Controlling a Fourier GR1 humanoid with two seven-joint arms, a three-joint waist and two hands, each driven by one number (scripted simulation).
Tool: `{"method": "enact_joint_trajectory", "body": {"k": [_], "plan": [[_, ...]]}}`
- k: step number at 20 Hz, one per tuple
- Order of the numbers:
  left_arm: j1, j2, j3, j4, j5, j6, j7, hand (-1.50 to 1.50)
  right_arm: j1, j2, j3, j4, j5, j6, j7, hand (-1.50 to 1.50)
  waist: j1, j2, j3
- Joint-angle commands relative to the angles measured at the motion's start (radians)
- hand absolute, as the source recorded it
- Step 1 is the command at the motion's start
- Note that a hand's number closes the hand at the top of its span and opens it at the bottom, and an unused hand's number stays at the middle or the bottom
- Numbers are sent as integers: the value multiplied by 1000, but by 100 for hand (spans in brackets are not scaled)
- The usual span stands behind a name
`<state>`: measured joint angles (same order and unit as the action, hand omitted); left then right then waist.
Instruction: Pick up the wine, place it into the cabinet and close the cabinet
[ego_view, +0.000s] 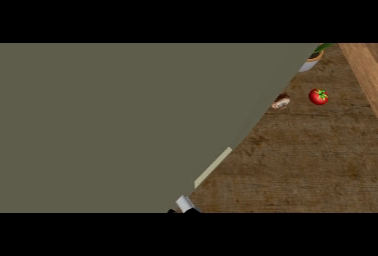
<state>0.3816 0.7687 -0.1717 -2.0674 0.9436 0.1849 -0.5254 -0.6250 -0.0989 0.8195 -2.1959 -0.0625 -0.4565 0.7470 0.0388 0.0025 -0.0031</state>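
Blinded by the flat grey cabinet door (125, 125), I cannot tell how my robot hand (195, 210) is set, risking a misjudged push.

Grey cabinet door (125, 125) filling left, wooden counter (295, 165), tomato (318, 96), mushroom (280, 101) beside it

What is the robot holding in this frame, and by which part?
Cannot be told. A large grey panel covers most of the view; only a sliver of an arm shows at the lower edge, and no wine is visible.
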Motion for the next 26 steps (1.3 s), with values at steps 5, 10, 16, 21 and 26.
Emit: {"method": "enact_joint_trajectory", "body": {"k": [5, 10, 16, 21, 26], "plan": [[-13, -12, 29, -41, 0, 37, 53, -150, -422, 97, -186, 403, -177, -73, -79, 150, 9, 0, 2], [-29, -43, 25, 11, -22, 9, 44, -150, -550, 98, -272, 634, -139, 10, -172, 150, -9, 2, 2], [-65, -97, 5, 32, -80, 39, 41, -150, -576, 99, -375, 878, -136, 115, -318, 150, -19, 4, 2], [-82, -75, 64, 4, -63, 56, 119, -150, -552, 99, -420, 1010, -175, 178, -438, 150, -20, 3, 3], [-87, -143, 6, 37, -131, 61, 89, -150, -597, 59, -490, 1111, -178, 253, -479, 150, -25, 2, 3]]}}
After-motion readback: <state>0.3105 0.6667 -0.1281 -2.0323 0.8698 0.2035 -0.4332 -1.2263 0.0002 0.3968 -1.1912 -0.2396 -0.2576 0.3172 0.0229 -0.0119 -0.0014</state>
